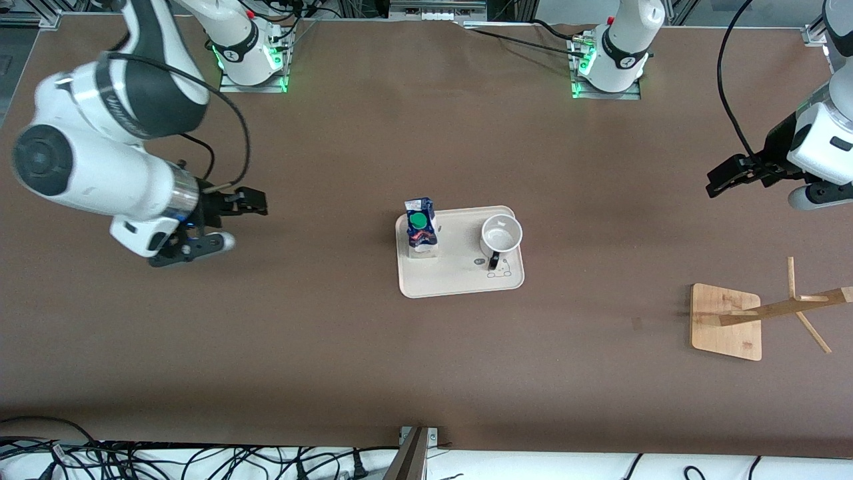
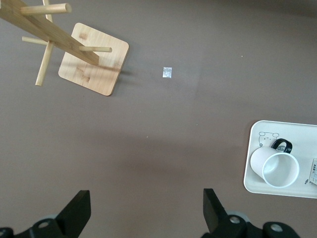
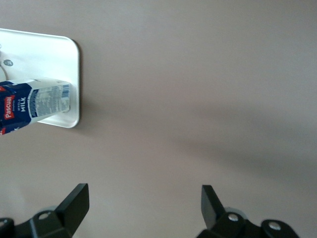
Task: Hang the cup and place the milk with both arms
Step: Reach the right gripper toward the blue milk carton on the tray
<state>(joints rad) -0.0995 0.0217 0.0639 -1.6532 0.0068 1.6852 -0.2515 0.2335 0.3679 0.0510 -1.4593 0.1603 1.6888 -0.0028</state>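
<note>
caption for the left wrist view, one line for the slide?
Open left gripper over bare table; cup on the tray, wooden rack empty.

A flat brown table (image 1: 333,347) fills most of the frame. At its centre lies a cream rectangular tray with rounded corners (image 1: 460,283), bearing a small printed bear outline near its lower edge. At the lower right stands a bamboo peg rack with a square wooden base (image 1: 726,322). Black cables (image 1: 166,460) tangle along the bottom edge.
</note>
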